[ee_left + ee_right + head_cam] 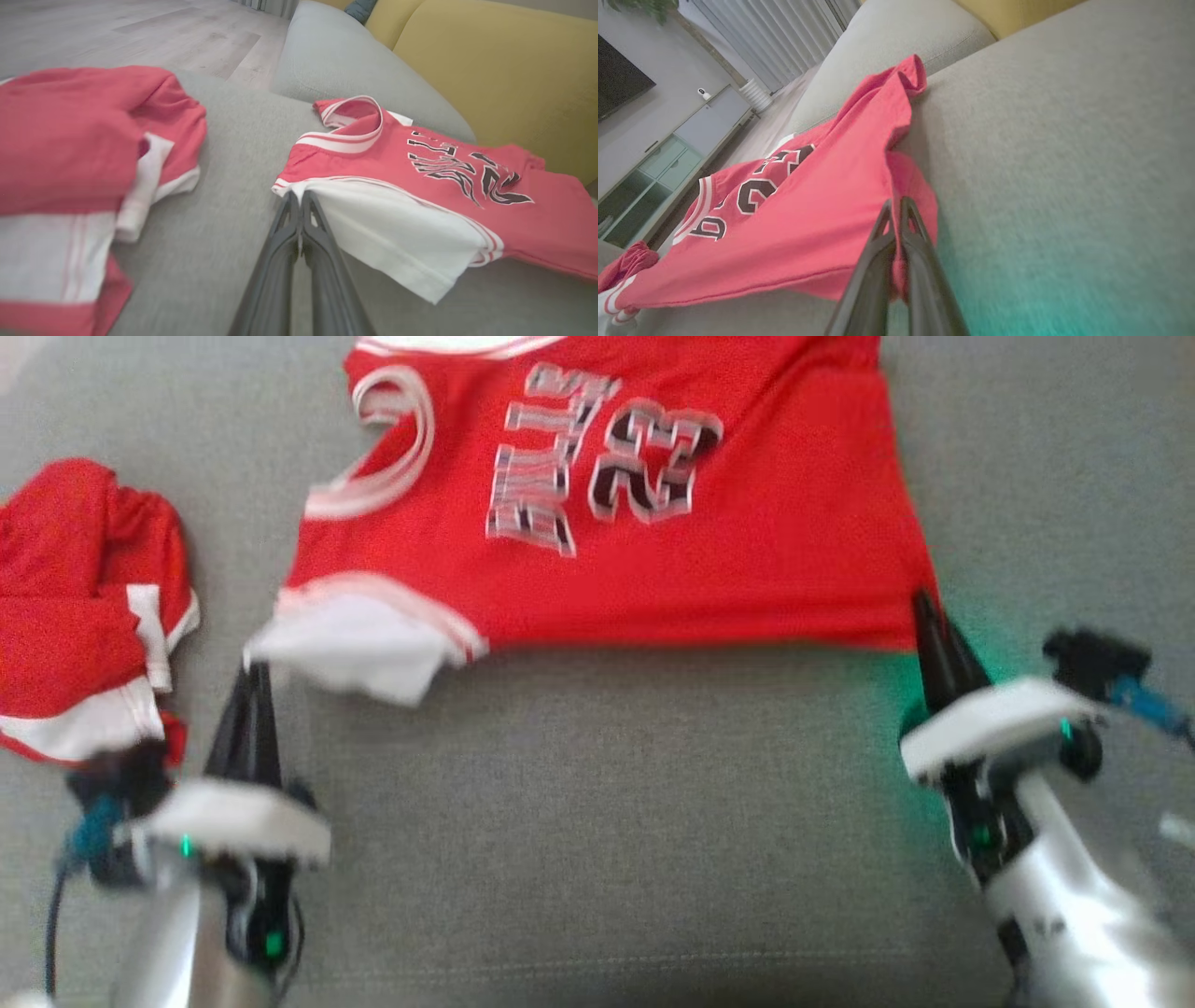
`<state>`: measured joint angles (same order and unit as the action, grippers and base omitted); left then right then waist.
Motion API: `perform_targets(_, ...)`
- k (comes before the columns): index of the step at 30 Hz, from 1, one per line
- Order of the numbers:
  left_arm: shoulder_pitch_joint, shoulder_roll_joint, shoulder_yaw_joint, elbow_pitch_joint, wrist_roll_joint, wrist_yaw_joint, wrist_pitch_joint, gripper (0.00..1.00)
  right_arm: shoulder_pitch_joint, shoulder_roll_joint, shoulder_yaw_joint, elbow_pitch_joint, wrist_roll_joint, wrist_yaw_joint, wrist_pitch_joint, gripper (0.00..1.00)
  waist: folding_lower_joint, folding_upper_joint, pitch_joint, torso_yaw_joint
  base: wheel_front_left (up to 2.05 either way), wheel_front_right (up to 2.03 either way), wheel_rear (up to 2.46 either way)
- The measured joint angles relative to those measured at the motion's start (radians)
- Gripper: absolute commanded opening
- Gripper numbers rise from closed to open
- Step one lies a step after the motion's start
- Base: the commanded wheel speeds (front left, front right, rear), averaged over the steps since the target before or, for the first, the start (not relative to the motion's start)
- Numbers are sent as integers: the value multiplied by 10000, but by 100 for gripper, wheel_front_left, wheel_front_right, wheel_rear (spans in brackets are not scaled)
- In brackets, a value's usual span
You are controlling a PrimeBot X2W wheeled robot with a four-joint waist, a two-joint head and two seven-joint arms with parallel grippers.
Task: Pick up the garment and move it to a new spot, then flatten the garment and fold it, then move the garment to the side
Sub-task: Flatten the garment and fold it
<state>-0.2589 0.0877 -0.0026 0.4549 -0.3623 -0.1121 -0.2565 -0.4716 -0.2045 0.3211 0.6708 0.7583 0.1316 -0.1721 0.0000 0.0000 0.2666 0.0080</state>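
Red jersey [747, 560], print up, on grey sofa seat [607, 821]. Left hand [250, 674] clamps its white corner, right hand [924, 607] its hem corner. The paired grips likely serve to pull it flat.

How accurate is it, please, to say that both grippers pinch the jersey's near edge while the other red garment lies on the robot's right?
One detail is wrong: the head view shows the other red garment on the robot's left, not right. The left gripper and right gripper do pinch the near edge of the jersey.
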Motion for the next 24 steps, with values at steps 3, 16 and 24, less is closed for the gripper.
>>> perform_targets(3,1435,-2,-15,-1060,81,291,291,0,1239,-25,-558,-811,-104,0,330,0,0,0,-356,48,0,0,0)
perform_targets(16,5081,-2,-167,-5078,81,1396,2608,0,5879,1216,-3568,-5026,-1745,0,3007,0,-1,0,-1443,343,0,0,0)
perform_targets(24,5394,205,-173,-5919,77,1532,3591,0,6664,1630,-4357,-6798,-2397,0,5032,0,-1,0,-1480,323,0,0,0)
